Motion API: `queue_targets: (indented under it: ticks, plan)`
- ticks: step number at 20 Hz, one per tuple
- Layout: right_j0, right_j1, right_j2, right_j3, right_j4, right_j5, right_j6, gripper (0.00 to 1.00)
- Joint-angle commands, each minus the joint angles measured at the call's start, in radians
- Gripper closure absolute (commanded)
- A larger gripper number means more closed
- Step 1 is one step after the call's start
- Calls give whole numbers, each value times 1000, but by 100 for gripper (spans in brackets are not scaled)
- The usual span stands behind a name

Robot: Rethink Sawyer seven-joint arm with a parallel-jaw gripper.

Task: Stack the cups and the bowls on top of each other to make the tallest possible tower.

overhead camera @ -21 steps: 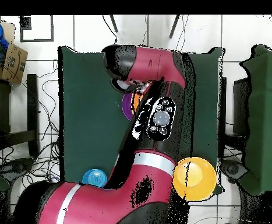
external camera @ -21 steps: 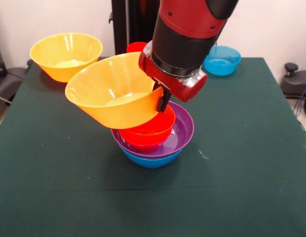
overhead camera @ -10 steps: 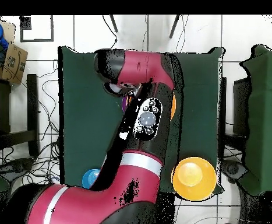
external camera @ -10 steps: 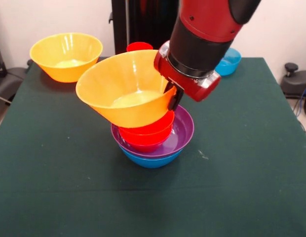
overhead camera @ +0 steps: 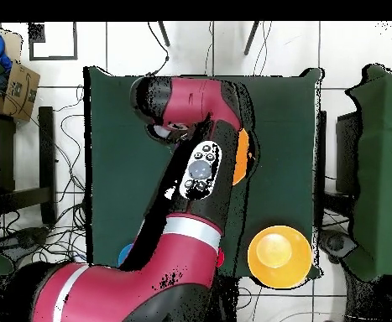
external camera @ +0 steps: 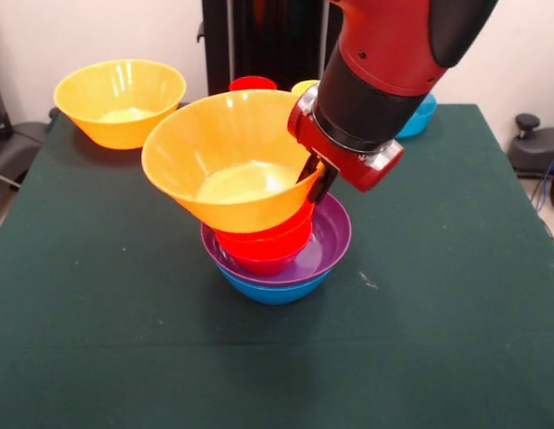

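Front view: the red and black arm (external camera: 393,63) comes down from the top right, and its hand (external camera: 318,181) is clamped on the right rim of a large yellow-orange bowl (external camera: 232,161). 1 dark finger (external camera: 322,183) shows outside the rim; the other is hidden inside the bowl. The held bowl is tilted, its mouth facing up and left, and its base sits in the top of the tower (external camera: 277,255) near the middle of the green tabletop (external camera: 438,340). The tower's layers, from the bottom: a blue bowl (external camera: 275,290), a wide purple bowl (external camera: 329,237), then red bowls (external camera: 264,246) nested inside, at least 2 rims visible. The purple bowl's right half is uncovered; the red bowls sit toward its left.

A 2nd large yellow-orange bowl (external camera: 119,100) stands upright at the far left corner of the tabletop, well apart from the tower. Behind the held bowl, a red cup's rim (external camera: 252,84) and a yellow cup's rim (external camera: 304,87) peek out at the far edge. A light-blue bowl (external camera: 420,112) shows partly behind the arm at the far right.

Overhead view: the arm (overhead camera: 190,176) covers most of the tower; only an orange sliver of the held bowl (overhead camera: 243,155) shows beside it. The 2nd yellow-orange bowl (overhead camera: 279,256) sits at the lower right corner of the tabletop (overhead camera: 123,142). A bit of the light-blue bowl (overhead camera: 125,251) shows at the arm's lower left edge. The hand itself is hidden here.
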Motion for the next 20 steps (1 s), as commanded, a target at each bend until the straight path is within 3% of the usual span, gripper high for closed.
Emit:
queue_targets:
  ticks: [1, 20]
  plan:
    - [32, 77, 54, 52, 20, 37, 230, 100]
    - [56, 113, 36, 5, 73, 79, 240, 100]
